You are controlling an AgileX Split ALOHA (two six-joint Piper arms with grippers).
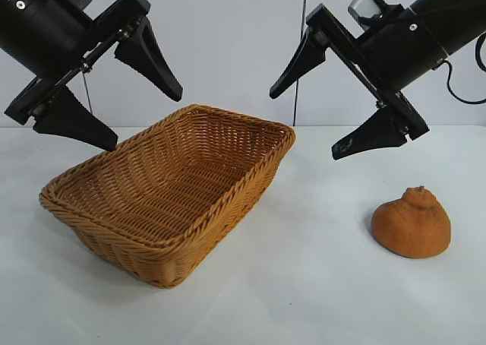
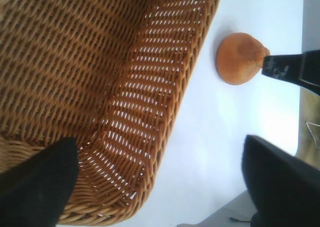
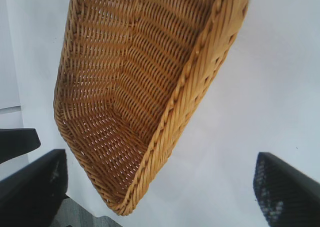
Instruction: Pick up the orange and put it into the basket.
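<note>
The orange [image 1: 411,222] sits on the white table at the right front, knob up, well clear of the basket [image 1: 114,238]. The basket stands left of centre and holds nothing. My right gripper [image 1: 304,125] hangs open and empty in the air, above and to the left of the orange, near the basket's far right corner. My left gripper [image 1: 146,121] hangs open and empty above the basket's far left side. The left wrist view shows the basket [image 2: 75,77] and the orange [image 2: 239,58]. The right wrist view shows the basket [image 3: 145,87], not the orange.
The white table [image 1: 304,284] runs to a pale back wall. One black finger of the right gripper [image 2: 292,69] shows in the left wrist view beside the orange.
</note>
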